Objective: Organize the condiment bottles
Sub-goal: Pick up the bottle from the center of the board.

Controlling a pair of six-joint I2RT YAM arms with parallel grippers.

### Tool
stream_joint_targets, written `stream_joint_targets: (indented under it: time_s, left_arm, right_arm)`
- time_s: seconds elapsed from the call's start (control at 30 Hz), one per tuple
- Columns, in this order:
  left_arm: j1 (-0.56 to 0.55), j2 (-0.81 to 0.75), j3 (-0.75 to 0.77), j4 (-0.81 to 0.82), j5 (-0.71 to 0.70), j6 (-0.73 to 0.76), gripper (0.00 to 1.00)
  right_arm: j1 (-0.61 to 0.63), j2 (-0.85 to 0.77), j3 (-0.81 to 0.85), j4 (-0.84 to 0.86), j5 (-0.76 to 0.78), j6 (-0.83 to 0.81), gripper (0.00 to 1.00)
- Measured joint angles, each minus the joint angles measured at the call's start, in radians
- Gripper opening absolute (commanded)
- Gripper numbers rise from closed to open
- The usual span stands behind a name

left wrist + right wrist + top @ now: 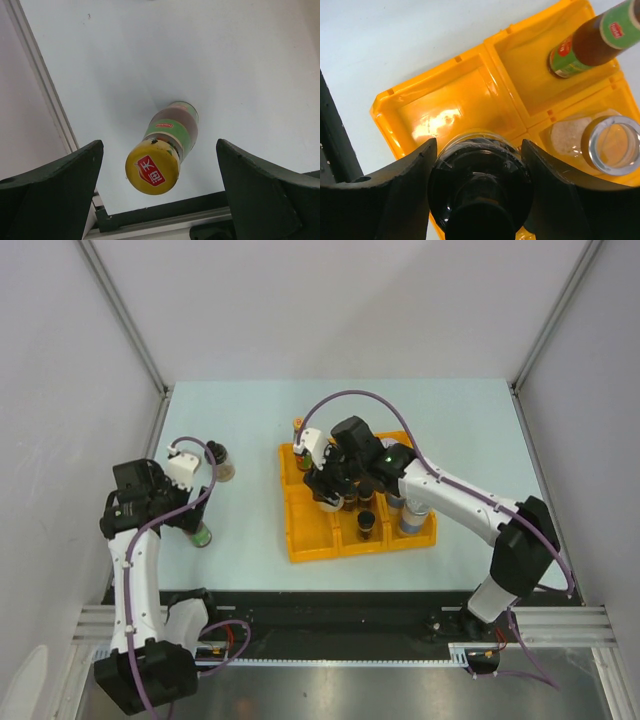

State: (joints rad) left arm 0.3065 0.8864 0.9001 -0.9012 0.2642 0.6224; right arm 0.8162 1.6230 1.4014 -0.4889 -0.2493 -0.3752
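Item: black-capped jar (pixel 479 195), gripped upright in our right jaws above the yellow tray (pixel 450 107); we centre it over an empty compartment, clear of dividers, before lowering; left jaws wide open around yellow-capped bottle (pixel 152 172) standing on table (pixel 225 60).

Lab: white enclosure panels (pixel 60 360), alu rail (pixel 590 620)

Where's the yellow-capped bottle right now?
Left wrist view: the yellow-capped bottle is on the table, directly beneath the open left gripper, close to the table's left edge.
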Motion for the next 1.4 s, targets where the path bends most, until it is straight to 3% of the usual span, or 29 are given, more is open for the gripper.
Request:
stream_joint_targets:
  time_s: [0.53,0.83,1.03,1.27,1.4]
  left_arm:
    - [0.043,0.015,-0.003,0.068,0.005,-0.002,0.99]
    - [0.093,0.068,-0.04,0.107,0.06,-0.001,0.89]
    - [0.124,0.115,-0.067,0.112,0.139,0.008,0.72]
    - [0.129,0.143,-0.08,0.113,0.199,0.018,0.33]
    - [0.132,0.144,-0.08,0.114,0.203,0.019,0.2]
  right_arm:
    - [0.06,0.062,-0.014,0.017,0.034,0.003,0.0]
    - [0.071,0.044,-0.014,0.029,0.039,0.004,0.0]
    - [0.084,0.033,-0.014,0.046,0.038,0.008,0.0]
    - [0.106,0.033,-0.014,0.053,0.038,0.008,0.0]
    - [0.111,0.033,-0.014,0.055,0.037,0.013,0.0]
